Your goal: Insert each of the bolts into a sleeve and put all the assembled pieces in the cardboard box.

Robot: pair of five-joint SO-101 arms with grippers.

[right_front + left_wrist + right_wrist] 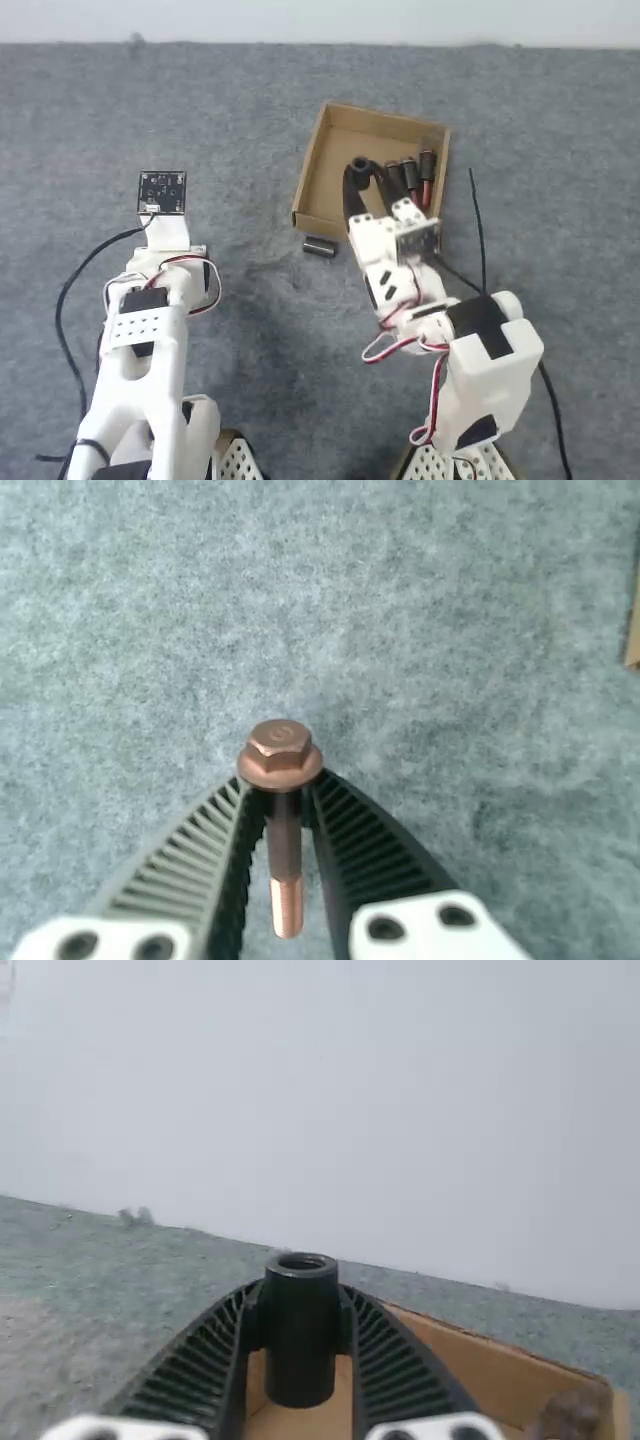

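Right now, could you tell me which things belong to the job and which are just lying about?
Job: bolt in left gripper; sleeve in right gripper; loose sleeve on the carpet; cardboard box; pieces already in it.
Lying about: black cable beside the box.

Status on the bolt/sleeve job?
Done: at least two assembled pieces in the cardboard box. In hand: left gripper holds a bolt, right gripper a sleeve over the box. Left: join and box them; a loose sleeve lies on the carpet.

Bright, even light, perhaps overhead; soft shadows
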